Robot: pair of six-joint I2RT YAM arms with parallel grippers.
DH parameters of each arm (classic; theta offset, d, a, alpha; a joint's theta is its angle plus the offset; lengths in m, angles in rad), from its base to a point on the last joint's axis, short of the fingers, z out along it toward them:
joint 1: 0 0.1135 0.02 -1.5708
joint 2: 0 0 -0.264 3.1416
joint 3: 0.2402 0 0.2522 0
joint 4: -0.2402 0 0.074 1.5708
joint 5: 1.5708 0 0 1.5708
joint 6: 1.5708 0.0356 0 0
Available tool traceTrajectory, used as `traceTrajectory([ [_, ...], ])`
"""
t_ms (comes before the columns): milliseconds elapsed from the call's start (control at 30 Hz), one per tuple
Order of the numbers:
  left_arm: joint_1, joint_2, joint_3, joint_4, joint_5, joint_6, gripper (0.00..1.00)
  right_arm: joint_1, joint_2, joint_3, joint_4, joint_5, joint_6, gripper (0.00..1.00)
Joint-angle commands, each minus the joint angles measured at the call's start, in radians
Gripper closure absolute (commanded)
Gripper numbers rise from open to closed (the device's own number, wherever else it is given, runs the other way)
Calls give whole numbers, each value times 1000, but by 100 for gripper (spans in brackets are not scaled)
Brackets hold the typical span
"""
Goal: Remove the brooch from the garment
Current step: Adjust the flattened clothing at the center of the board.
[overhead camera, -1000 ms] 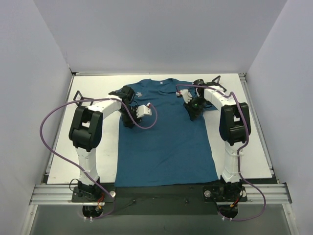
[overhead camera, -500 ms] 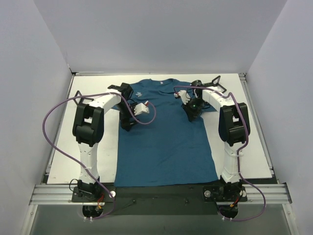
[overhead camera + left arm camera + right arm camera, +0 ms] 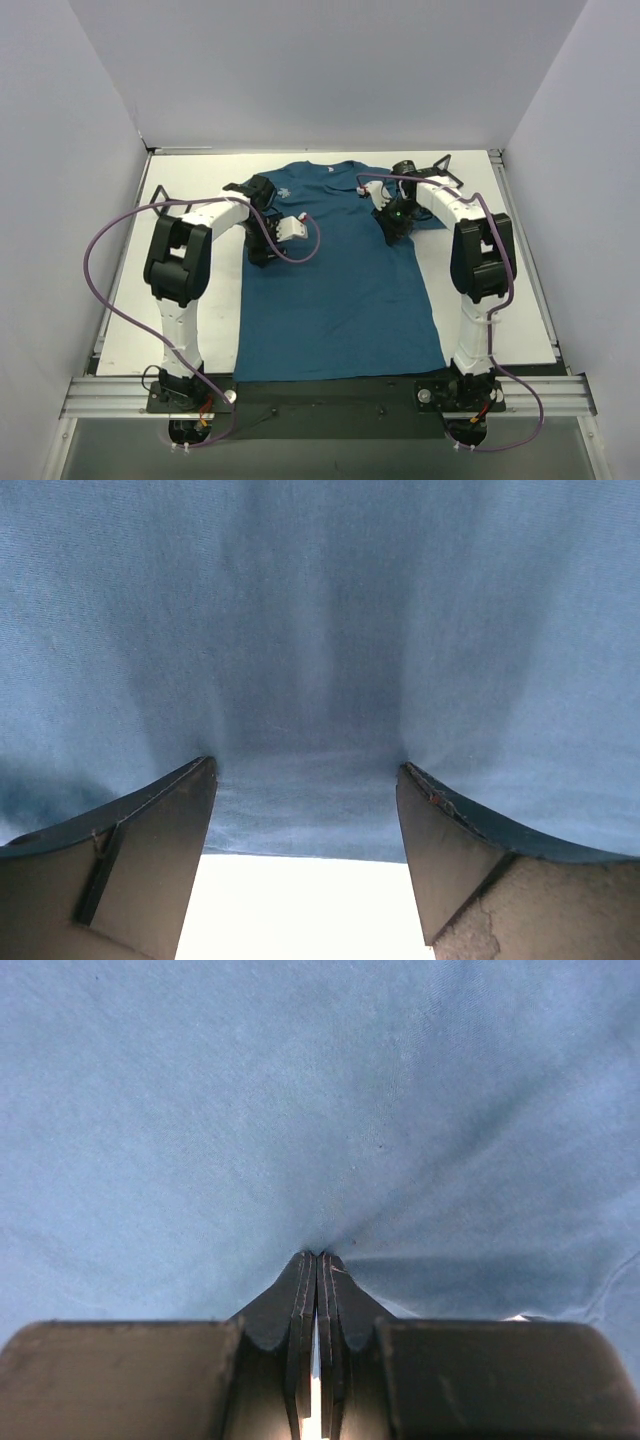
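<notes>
The garment is a dark teal-blue T-shirt lying flat on the white table, neck at the far side. The brooch shows small and pale in the top view. My left gripper is open at the shirt's left side edge. In the left wrist view its fingers straddle the shirt's edge, with bare white table below. My right gripper is on the shirt's upper right chest. In the right wrist view it is shut, tips pressed into the fabric, and creases run out from them.
The small pale brooch is on the shirt near the left gripper's wrist. Black square frames stand near the left sleeve and the right shoulder. White walls enclose the table on three sides. Purple cables loop off both arms.
The left arm has shifted slightly, with its gripper staying at the shirt's left edge. The right gripper stays in place on the upper right chest.
</notes>
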Motion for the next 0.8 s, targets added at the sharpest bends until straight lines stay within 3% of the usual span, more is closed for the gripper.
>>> traceTrajectory([
  [0,-3,39,-109,36,-64,-30,20,8,-68,-13,-39,-17,8,100],
  [133,-5,45,-109,31,-65,-39,32,8,-79,-17,-38,-17,8,100],
  [300,-6,58,-98,10,-67,-37,69,8,-85,-17,-38,-15,8,100],
  [333,-6,61,-93,-1,-65,-39,90,8,-84,-16,-38,-13,8,100],
  [367,-6,64,-87,-1,-67,-42,98,8,-85,-14,-38,-15,8,100],
  [500,-3,58,-75,31,-78,-77,100,8,-73,3,-36,-1,7,100],
  [767,81,-89,-59,282,-12,-224,100,-20,-136,26,-8,-15,4,100],
])
